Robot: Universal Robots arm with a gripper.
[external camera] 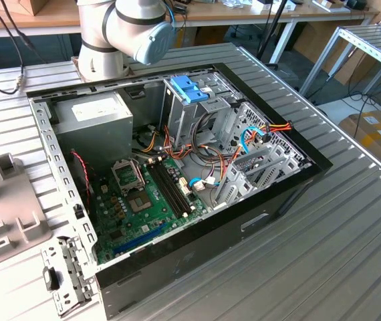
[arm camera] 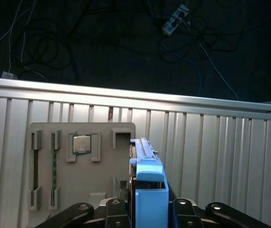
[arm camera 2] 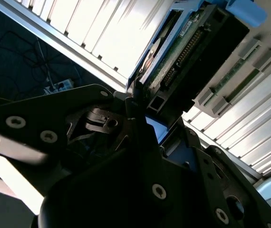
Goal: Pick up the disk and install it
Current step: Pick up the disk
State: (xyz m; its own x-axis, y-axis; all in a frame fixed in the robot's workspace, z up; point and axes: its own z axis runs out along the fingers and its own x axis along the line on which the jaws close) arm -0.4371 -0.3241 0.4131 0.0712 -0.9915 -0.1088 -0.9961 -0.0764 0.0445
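The disk stands edge-on between my dark fingers, its blue plastic rail facing the first wrist camera. In the second wrist view the disk reaches away from the gripper, showing its green circuit board and connector row. My gripper is shut on the disk, one finger on each side of it. Behind the disk lies a grey holder tray on the slatted metal table. The open computer case sits in the middle of the exterior view, with a drive cage and its light-blue latch at the back.
Inside the case are a grey power supply, the green motherboard and loose cables. The grey holder tray lies at the exterior view's left, a metal bracket in front of it. The tray carries a processor chip.
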